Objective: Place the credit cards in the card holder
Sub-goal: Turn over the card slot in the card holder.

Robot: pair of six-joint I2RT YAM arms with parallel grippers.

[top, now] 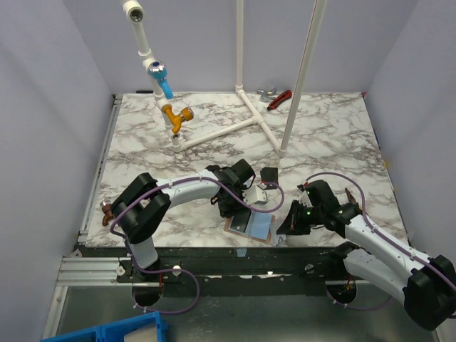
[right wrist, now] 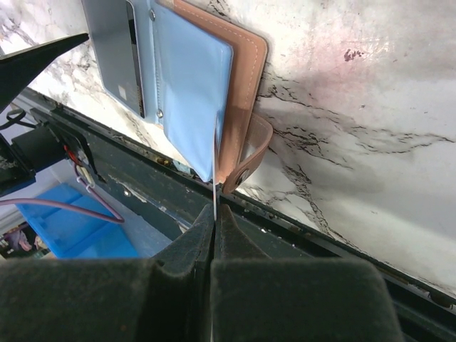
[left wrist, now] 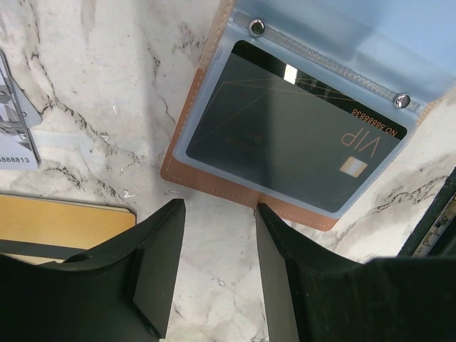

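The card holder [top: 249, 226] lies open at the table's front edge, tan leather [left wrist: 214, 182] with pale blue sleeves [right wrist: 189, 92]. A black credit card [left wrist: 292, 135] marked VIP sits inside a clear sleeve. My left gripper [left wrist: 219, 210] is open just short of the holder's edge, with bare marble between its fingers. A gold card [left wrist: 57, 221] and a silvery card [left wrist: 14, 128] lie flat to its left. My right gripper [right wrist: 215, 208] is shut on a thin card [right wrist: 215, 164] seen edge-on, its far end against the blue sleeves. Its colour is not clear.
The black front rail [right wrist: 299, 228] runs right beside the holder, with a blue bin [top: 107, 331] below it. A white pipe frame [top: 242, 121] with yellow and blue fittings [top: 174, 114] and a red-handled tool [top: 279, 98] stand at the back. A small dark square [top: 269, 175] is near the left wrist.
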